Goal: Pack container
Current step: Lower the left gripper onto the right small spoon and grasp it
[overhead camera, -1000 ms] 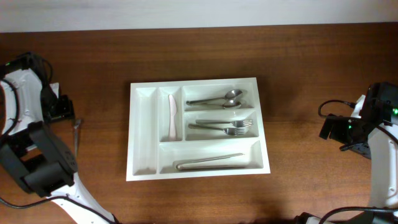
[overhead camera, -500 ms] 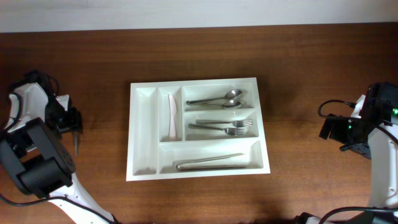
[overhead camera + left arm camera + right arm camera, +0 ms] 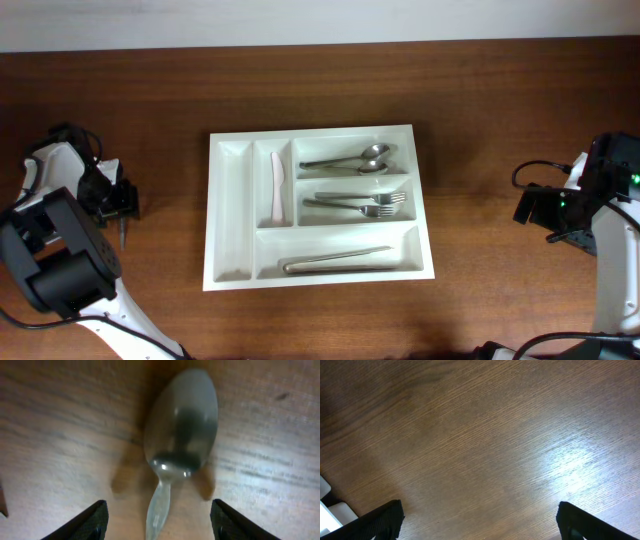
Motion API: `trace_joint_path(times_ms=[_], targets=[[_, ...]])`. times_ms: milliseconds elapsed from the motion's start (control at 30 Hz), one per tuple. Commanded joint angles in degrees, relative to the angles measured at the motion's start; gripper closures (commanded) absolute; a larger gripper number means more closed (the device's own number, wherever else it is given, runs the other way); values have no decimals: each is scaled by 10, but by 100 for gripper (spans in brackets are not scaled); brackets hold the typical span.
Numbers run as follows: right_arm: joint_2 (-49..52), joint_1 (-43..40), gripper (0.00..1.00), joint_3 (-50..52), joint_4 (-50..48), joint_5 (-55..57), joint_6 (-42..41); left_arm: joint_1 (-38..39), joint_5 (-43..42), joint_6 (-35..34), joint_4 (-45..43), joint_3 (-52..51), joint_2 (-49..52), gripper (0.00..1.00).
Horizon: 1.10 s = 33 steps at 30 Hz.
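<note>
You see the container lying flat in the middle of the wooden table, with its two narrow compartments at the left and the three wide ones at the right. In the upper wide compartment lie two spoons, in the middle one two forks, and in the lower one a long metal utensil. A pale knife lies in the second narrow compartment. Your left gripper is well apart from the container, at the left side of the table. Its jaws are spread, one on each side of a loose spoon which rests on the wood with the bowl pointing away from the wrist camera. The fingers do not touch this spoon in the wrist view. Your right gripper is far to the right of the container. Its jaws stand wide apart, with only bare wood between them.
</note>
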State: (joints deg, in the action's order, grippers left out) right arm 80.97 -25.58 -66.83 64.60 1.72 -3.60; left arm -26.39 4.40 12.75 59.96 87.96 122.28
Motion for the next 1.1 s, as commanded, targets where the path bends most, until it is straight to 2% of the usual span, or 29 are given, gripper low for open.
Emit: trace_joint_path(times_ms=[0,867,1000,1033,1067], targets=[[3,-3,1,-1,-2,9,2,-2,-37,34,-11,-1,-2,33],[3,-3,1,-1,-2,9,2,-2,-40,37,-16,-7,-1,34],[3,-3,1,-1,-2,9,2,-2,-40,37,-14,-8,-1,43],[3,-3,1,-1,-2,9,2,-2,-40,37,-12,-8,-1,51],[3,-3,1,-1,-2,9,2,-2,-40,37,-12,-8,-1,53]])
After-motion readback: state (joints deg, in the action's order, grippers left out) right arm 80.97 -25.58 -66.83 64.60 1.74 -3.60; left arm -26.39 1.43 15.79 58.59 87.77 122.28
